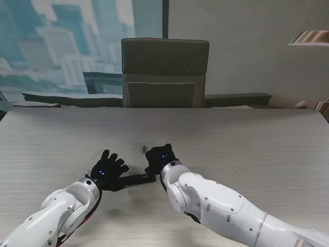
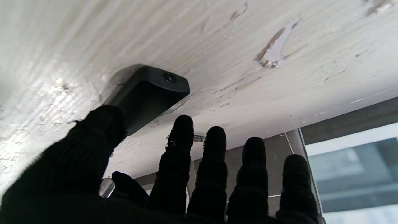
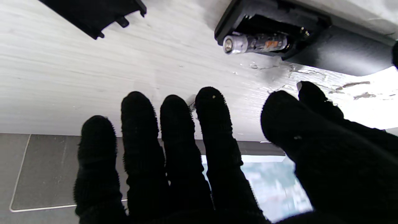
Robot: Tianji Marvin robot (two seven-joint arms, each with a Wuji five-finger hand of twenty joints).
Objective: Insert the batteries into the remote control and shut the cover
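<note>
Battery fitting partly done: one battery [image 3: 255, 43] sits in the open remote [image 1: 138, 179], cover [image 3: 93, 14] off on the table [image 1: 257, 149].
Left hand [image 1: 108, 170] presses the remote's end, thumb touching it; whether it grips cannot be told. Right hand [image 1: 160, 158] hovers released just beside the compartment. A small item [image 1: 142, 150], perhaps the second battery, lies farther from me.

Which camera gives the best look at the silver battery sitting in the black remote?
The right wrist view: the silver cylindrical battery lies plainly in the open compartment of the black plastic remote control. The left wrist view shows only the remote's closed end, no battery. The stand view shows the remote between both hands; its battery is too small to see.
</note>
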